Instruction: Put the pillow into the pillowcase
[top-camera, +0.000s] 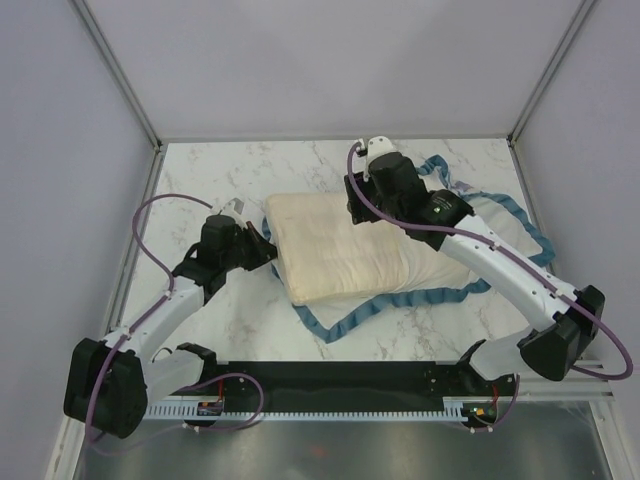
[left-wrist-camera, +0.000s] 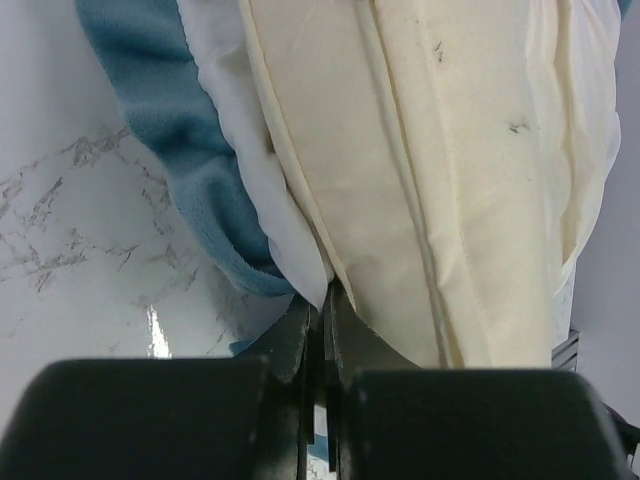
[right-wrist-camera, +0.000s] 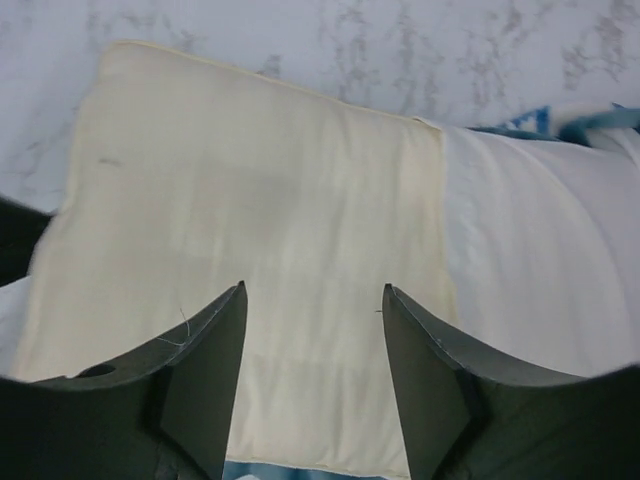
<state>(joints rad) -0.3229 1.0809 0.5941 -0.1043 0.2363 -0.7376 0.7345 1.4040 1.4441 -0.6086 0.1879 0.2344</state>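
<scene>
The cream pillow (top-camera: 335, 248) lies mid-table, its right part inside the pillowcase (top-camera: 432, 275), whose white inside and blue ruffled edge spread to the right and along the near side. My left gripper (top-camera: 268, 250) is at the pillow's left edge. In the left wrist view it (left-wrist-camera: 322, 305) is shut on a white tip of the pillowcase (left-wrist-camera: 170, 120), right beside the pillow's seam (left-wrist-camera: 450, 170). My right gripper (top-camera: 353, 203) hovers over the pillow's far side. In the right wrist view it (right-wrist-camera: 313, 290) is open and empty above the pillow (right-wrist-camera: 260, 200), with the pillowcase's white fabric (right-wrist-camera: 540, 260) to its right.
The marble tabletop (top-camera: 220, 170) is walled in by grey panels at the left, back and right. A black rail (top-camera: 340, 385) runs along the near edge between the arm bases. The blue ruffle (top-camera: 350, 318) trails in front of the pillow.
</scene>
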